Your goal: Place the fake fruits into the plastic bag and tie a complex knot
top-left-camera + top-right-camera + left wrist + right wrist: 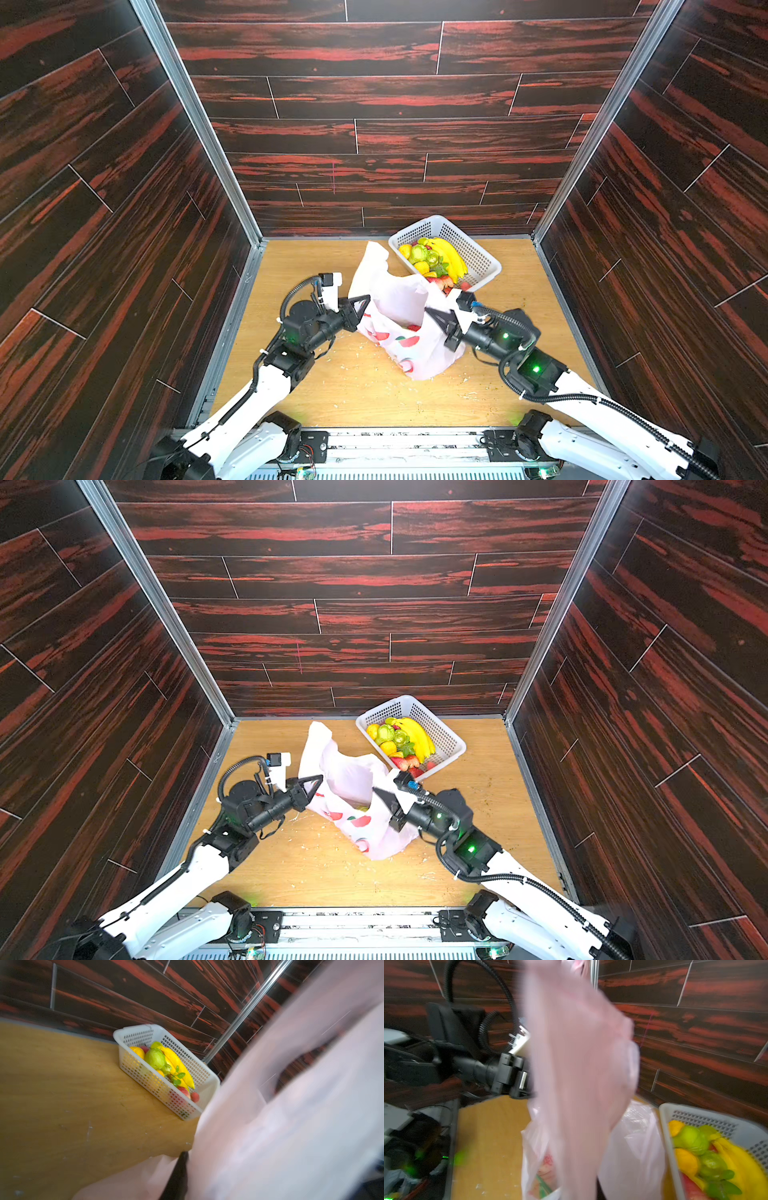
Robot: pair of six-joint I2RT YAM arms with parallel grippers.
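Observation:
The pale-pink plastic bag (399, 299) (353, 779) stands open mid-table between both arms, red prints on its front. My left gripper (365, 301) (318, 779) is at its left rim; the left wrist view shows one dark finger (180, 1167) against blurred bag film (291, 1126), the other hidden. My right gripper (430, 313) (378, 791) is shut on the right rim, and film (581, 1064) stretches up from its hidden jaws. A pink and green fruit (544, 1178) shows inside the bag. Bananas, lemons, green fruits and strawberries (436, 257) (403, 737) (164, 1061) (699, 1147) lie in the basket.
The white perforated basket (473, 253) (440, 733) (145, 1034) sits at the back right, its near corner against the bag. Pale crumbs dot the wooden table (353, 395). Dark panelled walls close in on three sides. The left arm (506, 1076) shows beyond the bag.

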